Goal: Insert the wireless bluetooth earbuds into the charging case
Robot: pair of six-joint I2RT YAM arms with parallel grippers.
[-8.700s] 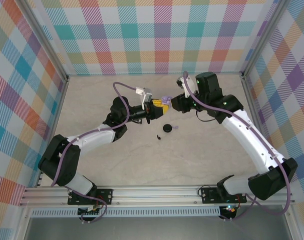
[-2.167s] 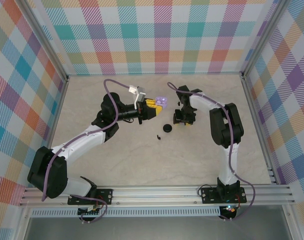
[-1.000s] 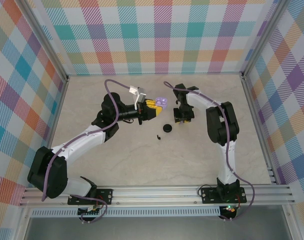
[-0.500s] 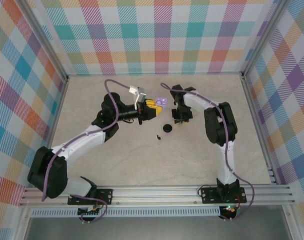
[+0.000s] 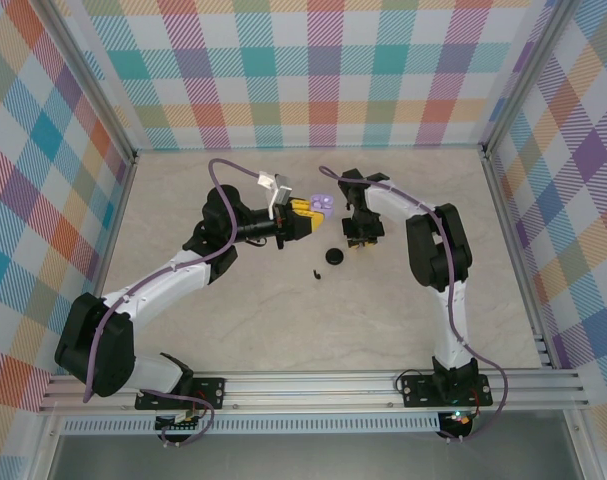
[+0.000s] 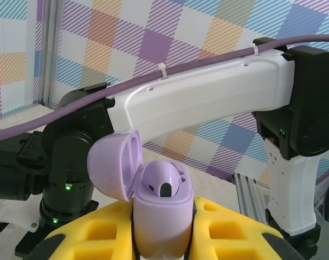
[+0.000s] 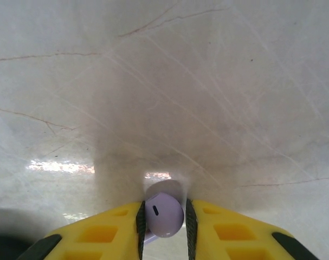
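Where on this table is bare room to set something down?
Free: the wide near stretch of table between the two arms, and the far right corner. Crowded: the middle, around the black case, black earbud, left gripper and right gripper.

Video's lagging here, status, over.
Left hand shut on open lilac case. Right hand shut on lilac earbud. Black case on table, not between them.

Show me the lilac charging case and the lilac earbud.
lilac charging case [image 6: 160, 219]: left wrist view, on its lower body, below the open lid.
lilac earbud [image 7: 164, 215]: right wrist view, on its rounded head.
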